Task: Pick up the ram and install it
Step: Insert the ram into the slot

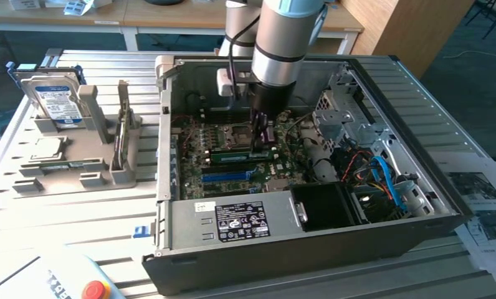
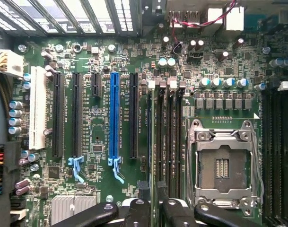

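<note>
- Two dark fingers of the gripper [image 1: 262,141] [image 2: 152,206] stand partly closed, and from where I stand they seem to pinch the ram [image 1: 238,152] [image 2: 149,142] by its upper edge; the contact itself is hard to make out.
- One thin green stick, then: the ram hangs low inside the open computer case [image 1: 314,255], just above the motherboard [image 2: 101,61] and close beside the empty CPU socket [image 1: 235,132] [image 2: 222,165].
- It stands on edge, contact edge facing down at the board. Its long axis runs across the case from the exterior view's left to the exterior view's right, parallel with the black DIMM slots [image 2: 167,137].
- Seen from the wrist it is edge-on, a mere line just beside the nearest slot, so I cannot tell whether it sits squarely over one.
- My worry is a sideways offset. Pushed down off the slot, the edge would land on the slot wall or bare board, and the stick could flex or twist in the grip.
- A slight tilt along its length would seat one end first and jam it.
- If the notch faces the wrong way, or the end latches are closed, pressing would strain both board and stick.
- The blue expansion slot [image 1: 227,176] [image 2: 115,118] lies well clear, as does the hard drive [image 1: 55,99] on the grey holder [image 1: 73,182] outside the case.
</note>
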`<control>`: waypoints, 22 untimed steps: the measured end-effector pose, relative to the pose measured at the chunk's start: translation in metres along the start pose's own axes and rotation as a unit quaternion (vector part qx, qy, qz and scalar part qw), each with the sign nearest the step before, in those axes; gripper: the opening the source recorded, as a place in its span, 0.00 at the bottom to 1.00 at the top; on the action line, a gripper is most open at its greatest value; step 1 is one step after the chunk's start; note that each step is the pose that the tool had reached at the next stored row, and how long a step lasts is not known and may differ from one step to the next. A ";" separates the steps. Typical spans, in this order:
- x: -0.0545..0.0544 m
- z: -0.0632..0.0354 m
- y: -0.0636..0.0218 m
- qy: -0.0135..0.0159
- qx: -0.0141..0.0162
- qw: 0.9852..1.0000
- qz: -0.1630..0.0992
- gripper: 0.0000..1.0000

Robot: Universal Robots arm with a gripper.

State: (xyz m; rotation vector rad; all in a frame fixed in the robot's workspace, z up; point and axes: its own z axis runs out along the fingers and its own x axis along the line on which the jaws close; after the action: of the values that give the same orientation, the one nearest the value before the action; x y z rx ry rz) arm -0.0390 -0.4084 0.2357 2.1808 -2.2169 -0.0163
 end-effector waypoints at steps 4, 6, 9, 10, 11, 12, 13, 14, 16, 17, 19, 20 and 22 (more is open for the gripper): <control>0.000 -0.0062 0.0002 0.000 0.000 1.000 0.000 0.19; 0.000 -0.0096 0.0002 0.000 0.000 1.000 0.000 0.19; 0.000 -0.0144 0.0003 0.000 0.000 1.000 0.000 0.19; 0.000 -0.0160 0.0004 0.000 0.000 1.000 0.000 0.19; 0.000 -0.0175 0.0004 0.000 0.000 1.000 0.000 0.19; 0.000 -0.0189 0.0004 0.000 0.000 1.000 0.000 0.19; 0.000 -0.0205 0.0005 0.000 0.000 1.000 0.000 0.19; 0.000 -0.0221 0.0005 0.000 0.000 1.000 0.000 0.19; 0.000 -0.0255 0.0004 0.000 0.000 1.000 0.000 0.19; 0.000 -0.0271 0.0004 0.000 0.000 1.000 0.000 0.19; 0.000 -0.0300 0.0005 0.000 0.000 1.000 0.000 0.19; 0.000 -0.0314 0.0005 0.000 0.000 1.000 0.000 0.19; 0.001 -0.0348 0.0006 0.000 0.000 1.000 0.000 0.19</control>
State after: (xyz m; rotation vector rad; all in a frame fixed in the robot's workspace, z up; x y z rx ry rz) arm -0.0386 -0.4085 0.2705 2.1808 -2.2168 -0.0163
